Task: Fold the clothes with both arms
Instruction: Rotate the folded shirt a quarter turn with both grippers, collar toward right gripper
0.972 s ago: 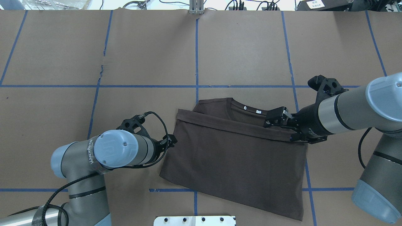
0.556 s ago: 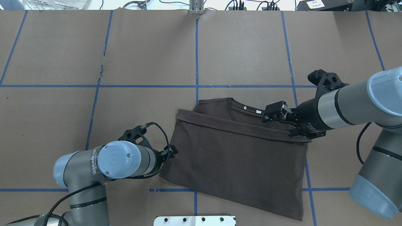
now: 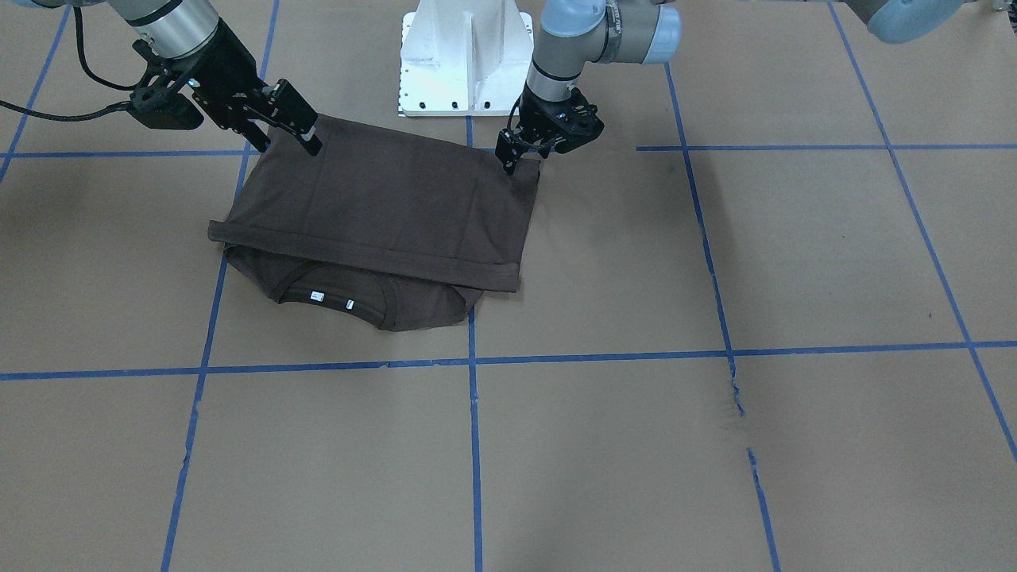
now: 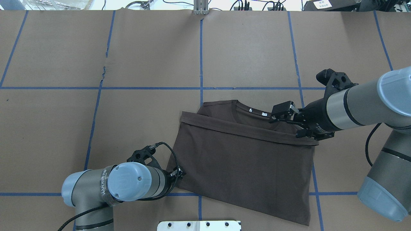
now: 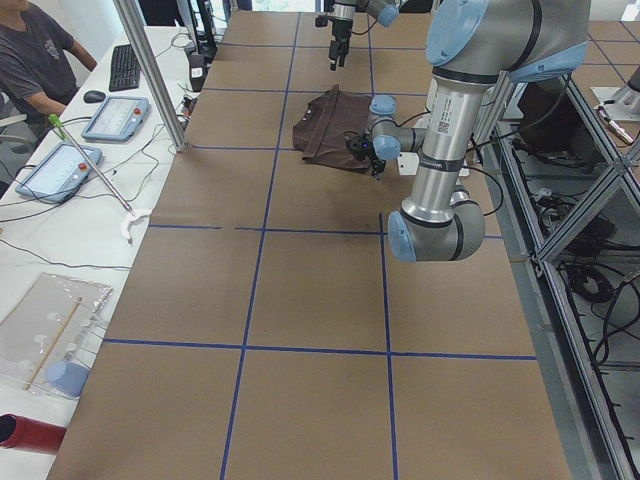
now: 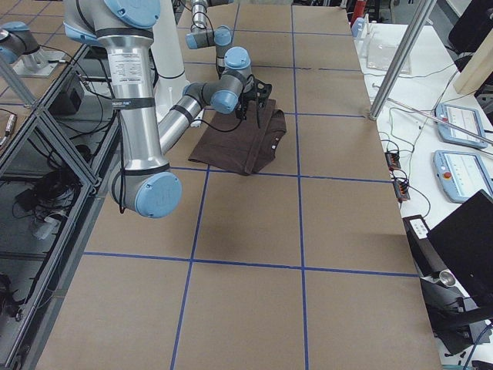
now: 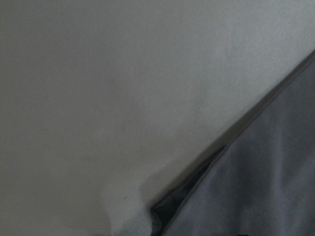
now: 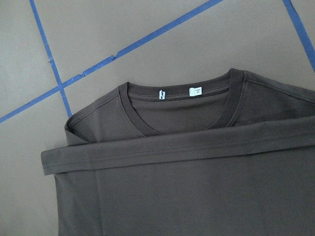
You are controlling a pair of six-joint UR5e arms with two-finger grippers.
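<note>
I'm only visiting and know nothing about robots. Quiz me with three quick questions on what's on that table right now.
1. True or false: the T-shirt lies fully spread out, unfolded.
2. Which part shows beyond the folded-up hem? A) collar B) buttons C) pocket
3. How many white labels show inside the collar?
Key: 1 false; 2 A; 3 two.

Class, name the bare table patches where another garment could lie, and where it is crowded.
Bare: the far row of squares on the table, beyond the T-shirt. Crowded: both T-shirt ends, by left claw and right claw.
</note>
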